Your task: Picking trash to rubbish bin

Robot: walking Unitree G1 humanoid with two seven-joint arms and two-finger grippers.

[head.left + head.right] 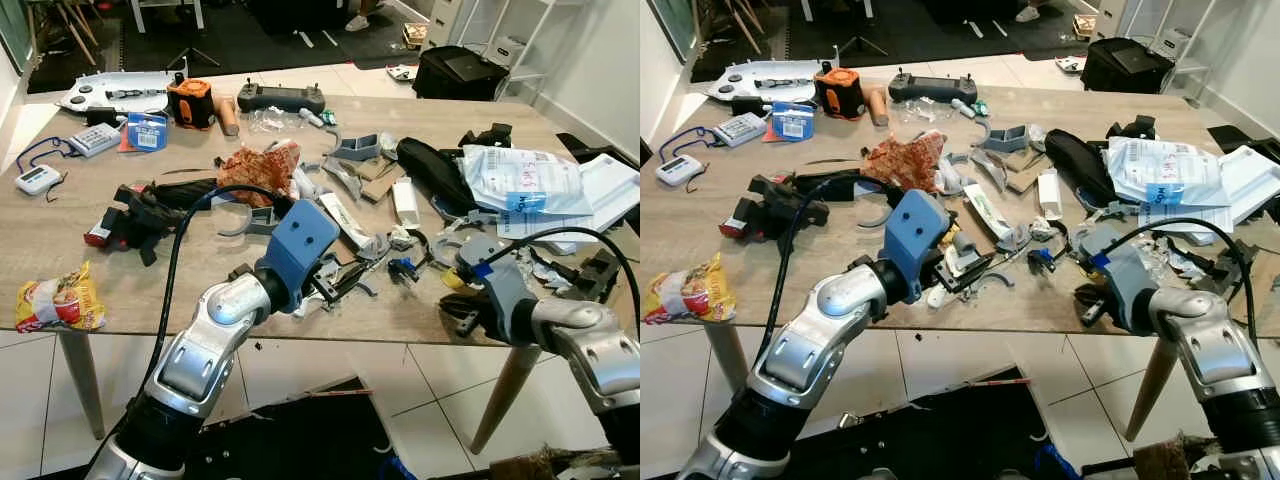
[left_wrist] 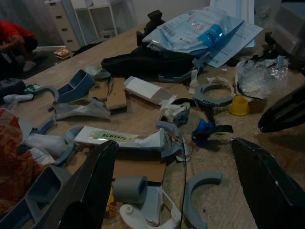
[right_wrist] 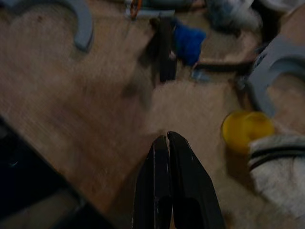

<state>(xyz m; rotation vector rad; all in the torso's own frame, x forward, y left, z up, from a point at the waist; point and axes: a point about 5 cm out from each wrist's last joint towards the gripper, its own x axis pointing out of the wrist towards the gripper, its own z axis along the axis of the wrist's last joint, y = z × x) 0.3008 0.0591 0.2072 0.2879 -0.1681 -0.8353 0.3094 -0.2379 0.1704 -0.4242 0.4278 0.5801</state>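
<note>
So the tabletop [image 1: 60,260] is looking like a total junk drawer: grey plastic bits, scraps of cardboard, wrappers, cables. The left gripper [image 2: 174,183] is hovering low over the near-middle of it with its jaws spread wide apart, nothing between them. Just ahead of it a long white wrapper [image 2: 119,138] is lying flat on a cardboard scrap, with a curved grey clip [image 2: 198,193] and a short grey tube [image 2: 129,189] sitting right under the fingers. The right gripper [image 3: 170,143] is hanging near the front edge on the right side, jaws pressed together and holding nothing, tip pointing at bare wood. A yellow cap [image 3: 247,129] is sitting just beside it, next to a blue scrap [image 3: 189,44]. Way off at the left front corner, a yellow snack packet [image 1: 58,298] is lying on its own.
</note>
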